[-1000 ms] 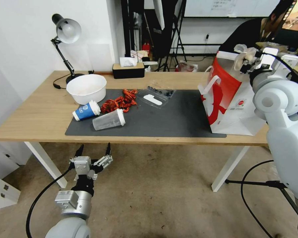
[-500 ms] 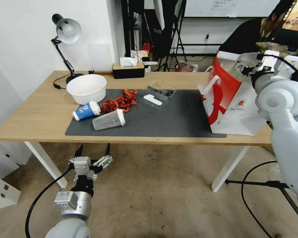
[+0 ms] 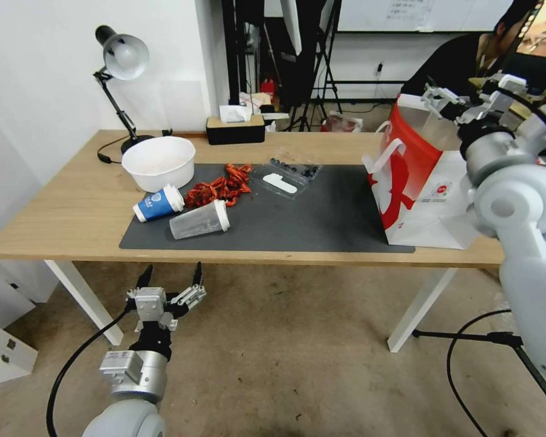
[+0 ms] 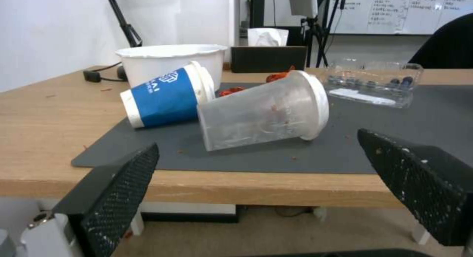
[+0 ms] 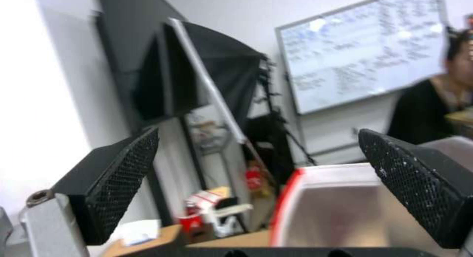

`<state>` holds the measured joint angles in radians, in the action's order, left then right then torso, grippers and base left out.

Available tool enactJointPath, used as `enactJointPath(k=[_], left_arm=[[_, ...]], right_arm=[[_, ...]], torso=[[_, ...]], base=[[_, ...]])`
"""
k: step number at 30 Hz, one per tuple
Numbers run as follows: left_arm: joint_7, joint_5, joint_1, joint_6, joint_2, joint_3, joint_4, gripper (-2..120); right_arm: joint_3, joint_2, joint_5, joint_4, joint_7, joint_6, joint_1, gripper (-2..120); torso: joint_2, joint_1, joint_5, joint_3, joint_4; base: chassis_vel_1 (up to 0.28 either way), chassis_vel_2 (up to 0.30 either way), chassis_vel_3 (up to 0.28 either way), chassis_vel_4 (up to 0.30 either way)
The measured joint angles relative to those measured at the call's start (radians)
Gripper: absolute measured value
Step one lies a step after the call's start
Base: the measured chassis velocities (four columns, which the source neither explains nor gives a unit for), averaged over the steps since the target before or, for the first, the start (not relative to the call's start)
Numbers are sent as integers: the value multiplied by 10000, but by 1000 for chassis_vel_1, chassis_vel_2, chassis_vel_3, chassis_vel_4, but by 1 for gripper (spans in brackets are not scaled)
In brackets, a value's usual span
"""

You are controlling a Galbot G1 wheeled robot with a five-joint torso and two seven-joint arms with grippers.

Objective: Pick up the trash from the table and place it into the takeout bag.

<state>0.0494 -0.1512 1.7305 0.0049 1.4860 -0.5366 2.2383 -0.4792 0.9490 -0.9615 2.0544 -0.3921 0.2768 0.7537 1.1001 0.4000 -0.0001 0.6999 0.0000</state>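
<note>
Two cups, blue cup (image 3: pixel 158 203) and white-lidded clear cup (image 3: pixel 199 220), lie left-centre on the mat (image 3: pixel 321 224); takeout bag (image 3: pixel 421 182) stands right. Right gripper (image 3: pixel 446 100) hangs empty, spread, above it; left gripper (image 3: pixel 170 279) spread, lower left.

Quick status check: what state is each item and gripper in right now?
Blue cup: on its side, lidded.
Clear cup: on its side, lidded.
White bowl: upright, open.
Takeout bag: upright, open.
Left gripper: open, empty, below table edge.
Right gripper: open, empty, above bag.
</note>
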Motion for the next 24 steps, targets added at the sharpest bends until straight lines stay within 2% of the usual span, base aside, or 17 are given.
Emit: enactJointPath(k=[3, 4, 5, 8, 13, 24], left_arm=[[2, -17, -24, 5, -21, -11, -12, 100], [2, -23, -34, 16, -27, -10, -15, 100], [2, -23, -34, 16, -27, -10, -15, 100], [3, -26, -55, 27, -30, 2, -35, 100], [3, -26, -59, 29, -25, 25, -50, 100], [2, -32, -44, 7, -42, 7, -50, 100]], right_arm=[[-5, 16, 723, 492, 943, -772, 1027, 100], [-4, 56, 1359, 701, 1342, -1089, 1604, 100], [-4, 56, 1359, 701, 1342, -1089, 1604, 100], [27, 218, 2723, 1129, 1771, -1555, 2608, 100], [84, 456, 3806, 1487, 1871, -2082, 3514, 100], [93, 1214, 6115, 1548, 1653, -4035, 6452, 100]], torso=[[0, 0, -1, 0, 0], [0, 0, 1, 0, -1], [0, 0, 1, 0, -1], [1, -1, 1, 0, -2], [0, -1, -1, 0, 1], [-1, -1, 2, 1, -1]], base=[[0, 0, 0, 0], [0, 0, 0, 0], [0, 0, 0, 0], [0, 0, 0, 0], [0, 0, 0, 0], [0, 0, 0, 0]])
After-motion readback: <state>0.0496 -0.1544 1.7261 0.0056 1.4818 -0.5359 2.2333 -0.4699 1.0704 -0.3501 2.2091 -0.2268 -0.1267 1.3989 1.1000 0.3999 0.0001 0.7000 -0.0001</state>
